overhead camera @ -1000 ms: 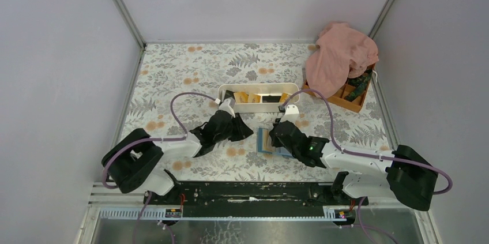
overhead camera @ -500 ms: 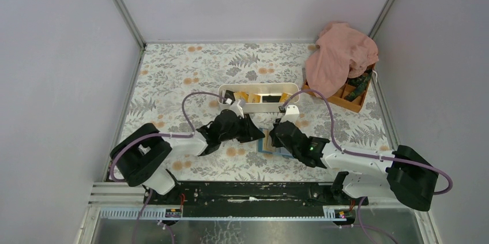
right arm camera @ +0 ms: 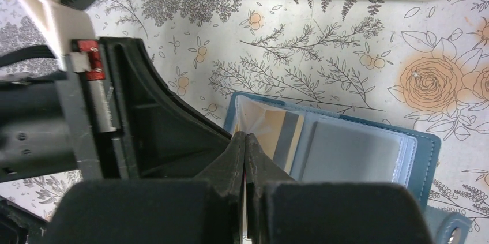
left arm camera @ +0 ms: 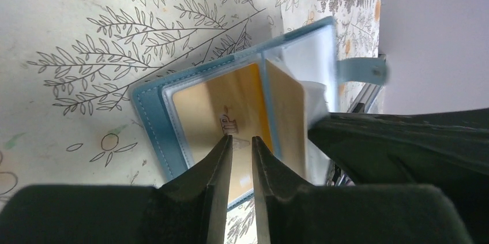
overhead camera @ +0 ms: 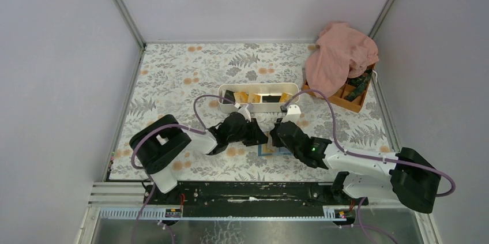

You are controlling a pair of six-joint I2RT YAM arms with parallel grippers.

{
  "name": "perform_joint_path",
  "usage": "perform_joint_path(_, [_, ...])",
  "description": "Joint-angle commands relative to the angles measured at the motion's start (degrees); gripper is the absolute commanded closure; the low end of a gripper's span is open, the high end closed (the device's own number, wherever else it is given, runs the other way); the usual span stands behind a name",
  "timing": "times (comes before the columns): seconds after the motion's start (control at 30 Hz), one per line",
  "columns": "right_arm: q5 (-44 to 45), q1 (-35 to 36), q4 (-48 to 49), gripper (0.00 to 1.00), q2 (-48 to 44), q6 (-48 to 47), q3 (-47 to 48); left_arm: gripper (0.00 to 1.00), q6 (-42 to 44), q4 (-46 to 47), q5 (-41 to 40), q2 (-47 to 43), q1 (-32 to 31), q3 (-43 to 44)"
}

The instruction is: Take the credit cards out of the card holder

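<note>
Open card holder (left arm camera: 151, 118) lies just beneath left end effector (left arm camera: 241, 145), possibly touching.

- From above, the card holder (overhead camera: 269, 150) lies almost wholly under the left end effector (overhead camera: 262, 138) and the right end effector (overhead camera: 275, 139); only its blue lower edge and a gold card show.
- The pink cloth (overhead camera: 340, 53) covers much of the orange box (overhead camera: 353, 98), whose contents are too small to tell.
- The cards (overhead camera: 249, 97) in the white tray (overhead camera: 265, 107) number about five.
- In the left wrist view, lettering on the gold card (left arm camera: 213, 100) runs behind a fingertip, unreadable.
</note>
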Motion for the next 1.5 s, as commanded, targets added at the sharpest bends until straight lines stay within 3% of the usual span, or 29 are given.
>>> perform_joint_path(0.0, [1.2,-0.5,3.1,1.0,-3.3,0.5,-0.8,0.75,-1.1,4.4,0.9,2.1,-1.2,2.2])
perform_joint_path(0.33, [1.2,-0.5,2.9,0.97,-6.3,2.3,-3.9,0.75,-1.0,2.4,0.3,3.9,-4.1,7.2])
perform_joint_path(0.4, [1.2,-0.5,2.8,0.85,-6.8,2.5,-4.4,0.75,-1.0,2.4,0.3,4.5,-4.6,7.9])
perform_joint_path(0.5, [1.2,-0.5,1.9,0.49,-8.1,2.2,-4.7,0.75,-1.3,2.6,0.4,5.5,-4.9,8.5])
perform_joint_path(0.53, [1.3,-0.5,1.4,0.42,-8.6,2.1,-4.6,0.75,-1.3,2.6,0.3,5.7,-5.0,8.7])
perform_joint_path(0.7, [4.9,-0.5,-0.7,0.34,-13.4,2.4,-5.7,0.75,-1.2,2.3,0.2,6.4,-5.1,9.1])
perform_joint_path(0.87, [9.4,-0.5,-4.4,0.34,-18.1,2.7,-6.9,0.76,-1.4,2.0,0.5,6.9,-5.2,10.5])
perform_joint_path(1.2, [12.7,-0.5,-10.4,0.85,-23.0,3.4,-8.2,0.76,-2.0,2.1,1.1,12.7,-6.9,15.4])
perform_joint_path(1.47, [12.0,-0.5,-10.5,0.94,-23.3,3.4,-9.2,0.75,-1.2,-0.6,-0.1,15.5,-7.0,17.7])
